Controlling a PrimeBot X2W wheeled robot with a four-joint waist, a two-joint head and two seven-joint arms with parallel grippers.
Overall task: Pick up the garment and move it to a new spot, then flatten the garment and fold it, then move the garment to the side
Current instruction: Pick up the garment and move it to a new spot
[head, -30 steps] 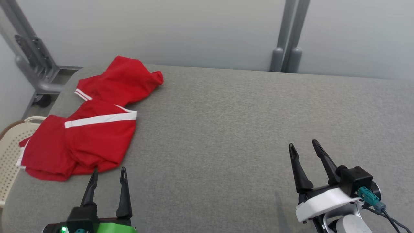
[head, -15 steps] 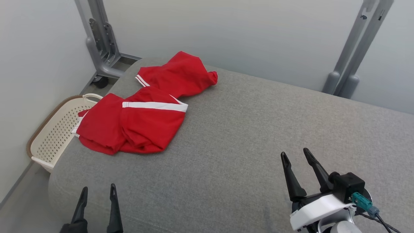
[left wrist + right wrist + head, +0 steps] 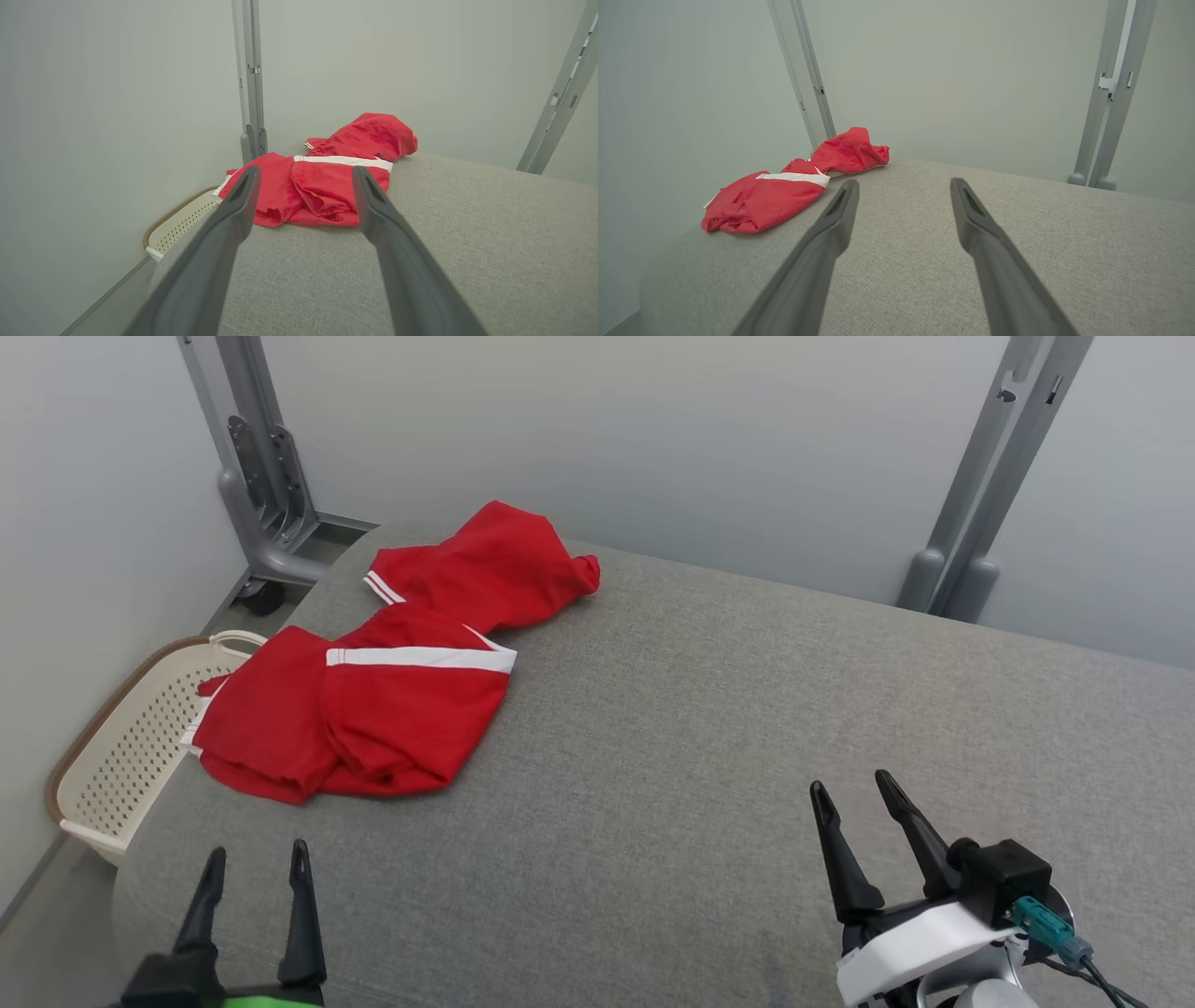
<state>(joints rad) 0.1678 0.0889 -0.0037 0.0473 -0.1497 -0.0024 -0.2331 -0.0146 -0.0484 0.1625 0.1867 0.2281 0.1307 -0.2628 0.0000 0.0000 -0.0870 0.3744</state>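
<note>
A wide pad (image 3: 709,709) covered in grey woven cloth, with a rounded edge, takes up most of the head view. In the upper left of this view the garment (image 3: 401,709) lies crumpled on it: soft red fabric with white stripes, in two bunched lobes, reaching the pad's left edge. Beside that edge stands a cream plastic basket (image 3: 112,765) with many small holes. My left gripper (image 3: 257,851) at lower left and my right gripper (image 3: 850,783) at lower right have thin, dark, tapered fingers, spread apart and grasping nothing.
</note>
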